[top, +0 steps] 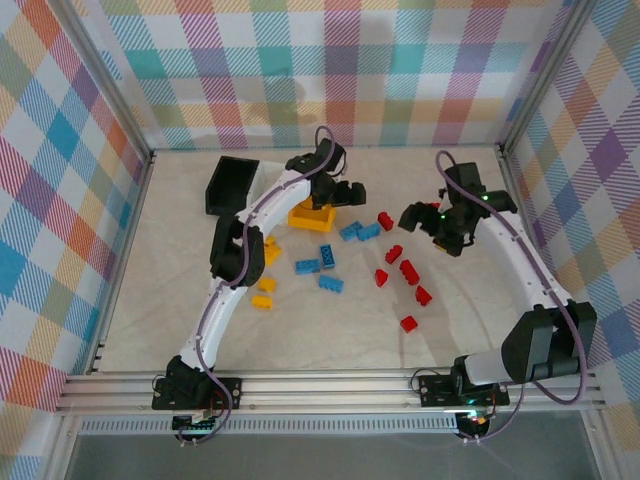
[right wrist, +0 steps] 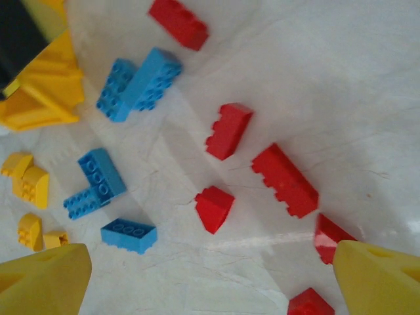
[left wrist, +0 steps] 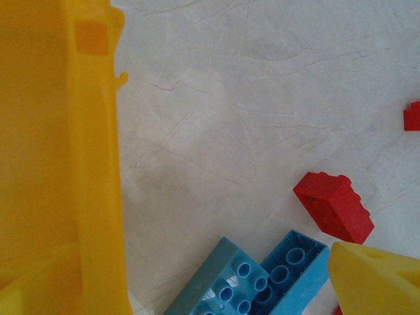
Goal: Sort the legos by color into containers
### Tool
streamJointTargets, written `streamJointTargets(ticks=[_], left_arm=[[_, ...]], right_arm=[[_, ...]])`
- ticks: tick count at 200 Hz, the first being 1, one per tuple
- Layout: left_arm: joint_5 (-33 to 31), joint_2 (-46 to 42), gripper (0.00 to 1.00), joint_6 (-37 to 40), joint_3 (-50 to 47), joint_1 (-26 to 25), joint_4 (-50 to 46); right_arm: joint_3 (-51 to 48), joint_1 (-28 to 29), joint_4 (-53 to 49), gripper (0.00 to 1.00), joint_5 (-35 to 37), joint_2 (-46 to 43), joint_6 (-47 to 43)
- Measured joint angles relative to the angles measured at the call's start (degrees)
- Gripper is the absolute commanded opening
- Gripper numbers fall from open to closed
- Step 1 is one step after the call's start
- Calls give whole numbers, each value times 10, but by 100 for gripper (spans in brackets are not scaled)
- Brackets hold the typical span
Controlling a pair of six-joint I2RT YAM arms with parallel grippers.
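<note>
Legos (top: 331, 283) are lying loose mid-frame: red right, blue centre, yellow left. Left gripper (top: 333, 200) jaws are standing apart beside the yellow-orange bin (left wrist: 65, 164); right gripper (right wrist: 210, 282) jaws are gaping above red legos (right wrist: 285, 180).

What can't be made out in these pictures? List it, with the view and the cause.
Yellow bin: top view, partly under the left arm; contents hidden.
Black bin: top view, interior too dark to read.
Red edge brick: left wrist view, cut off by the right edge.
Red corner brick: right wrist view, partly behind a yellow finger.
</note>
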Motion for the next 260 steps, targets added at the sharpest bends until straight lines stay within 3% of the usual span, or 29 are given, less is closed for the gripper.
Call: streamJointTargets(ticks=[30, 64, 113, 165, 205, 260], left_arm=[[-9, -22, 94, 14, -23, 0, -28], [-31, -117, 94, 38, -105, 0, -47], [-71, -320, 95, 68, -257, 2, -37], [-100, -487, 96, 68, -474, 16, -19], [-115, -528, 97, 60, -567, 27, -19], [-132, -536, 97, 59, -575, 33, -21]], right_arm=[[0, -26, -18, 99, 12, 6, 41], [7, -38, -17, 97, 12, 49, 119], [100, -78, 2, 80, 12, 187, 243], [229, -103, 25, 79, 30, 337, 325], [331, -106, 22, 80, 39, 420, 344], [407, -106, -11, 81, 40, 496, 369]])
